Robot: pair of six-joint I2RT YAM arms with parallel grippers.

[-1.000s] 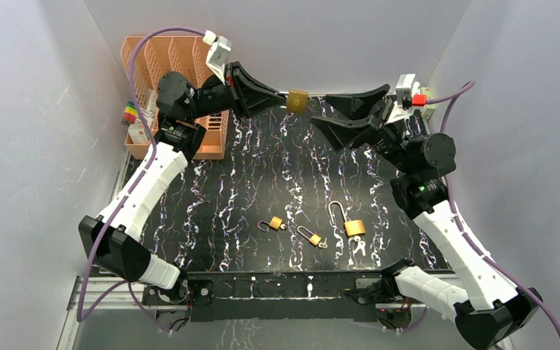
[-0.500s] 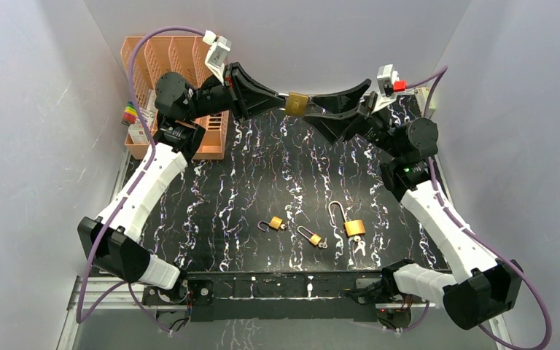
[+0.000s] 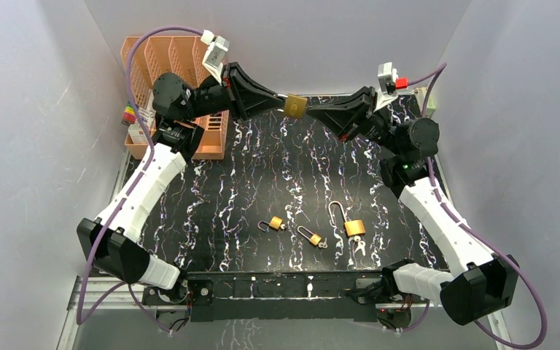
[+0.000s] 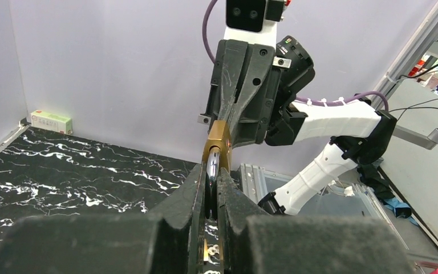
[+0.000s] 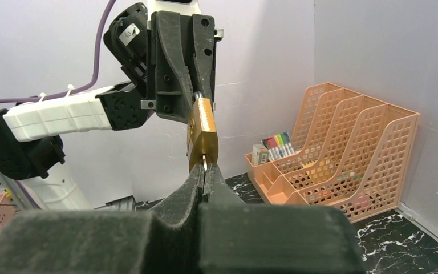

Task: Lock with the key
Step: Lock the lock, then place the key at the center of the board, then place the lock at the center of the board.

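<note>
A brass padlock [image 3: 296,106] hangs in the air over the back middle of the table. My left gripper [image 3: 285,103] is shut on its silver shackle [image 4: 212,166], and the brass body [image 4: 218,141] sticks out past the fingertips. From the right, my right gripper [image 3: 314,111] meets the padlock's underside. In the right wrist view the right gripper [image 5: 204,170] is shut on a thin silver key [image 5: 205,162] that enters the bottom of the padlock [image 5: 203,132]. Most of the key is hidden between the fingers.
Three more brass padlocks lie on the black marbled table near the front: a small one [image 3: 275,222], another [image 3: 311,236] and a larger one [image 3: 351,224] with loose keys [image 3: 358,246] beside it. An orange desk organizer [image 3: 179,55] with markers [image 3: 128,114] stands at the back left.
My right gripper swung left up to the padlock and went from wide open to shut on the key. The left gripper kept holding the padlock in about the same place.
</note>
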